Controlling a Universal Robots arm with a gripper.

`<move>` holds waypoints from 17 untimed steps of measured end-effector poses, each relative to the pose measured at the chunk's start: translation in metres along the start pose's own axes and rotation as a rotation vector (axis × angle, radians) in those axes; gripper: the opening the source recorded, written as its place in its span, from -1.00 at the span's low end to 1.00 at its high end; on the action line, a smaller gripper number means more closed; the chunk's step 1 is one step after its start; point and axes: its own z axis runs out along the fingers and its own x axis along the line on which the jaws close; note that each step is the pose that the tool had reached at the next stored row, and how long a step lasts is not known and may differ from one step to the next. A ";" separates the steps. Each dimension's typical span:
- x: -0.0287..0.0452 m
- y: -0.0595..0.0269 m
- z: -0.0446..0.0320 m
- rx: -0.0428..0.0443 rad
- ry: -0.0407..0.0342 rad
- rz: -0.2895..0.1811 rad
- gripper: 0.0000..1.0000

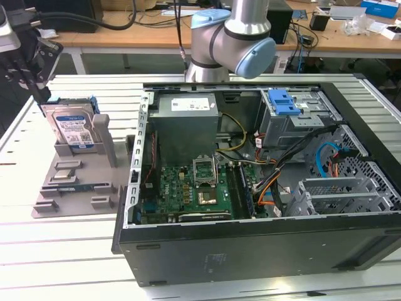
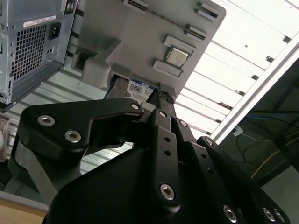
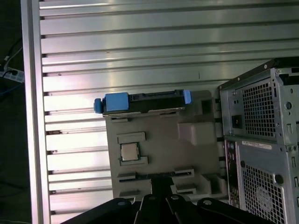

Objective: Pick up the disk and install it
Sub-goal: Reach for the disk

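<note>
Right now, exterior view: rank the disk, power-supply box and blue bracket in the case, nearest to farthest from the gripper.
From the gripper, at the exterior view's left:
1. disk, upright in the grey holder, just below the gripper.
2. power-supply box, inside the case, near its left wall.
3. blue bracket, farther to the view's right.

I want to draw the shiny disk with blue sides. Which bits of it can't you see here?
- Exterior view: the flat silver-metal disk with blue side rails has its lower part sunk in the grey plastic holder.
- Second wrist view: the black gripper and holder cover most of it.
- First wrist view: it stands edge-on, so its label face is hidden.
</note>
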 end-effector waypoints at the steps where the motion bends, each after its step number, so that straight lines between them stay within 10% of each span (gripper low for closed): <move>1: 0.0027 -0.0002 -0.0001 0.0000 0.0000 0.000 -0.79; 17: 0.0320 0.0102 0.0004 0.0003 0.0000 0.000 -0.79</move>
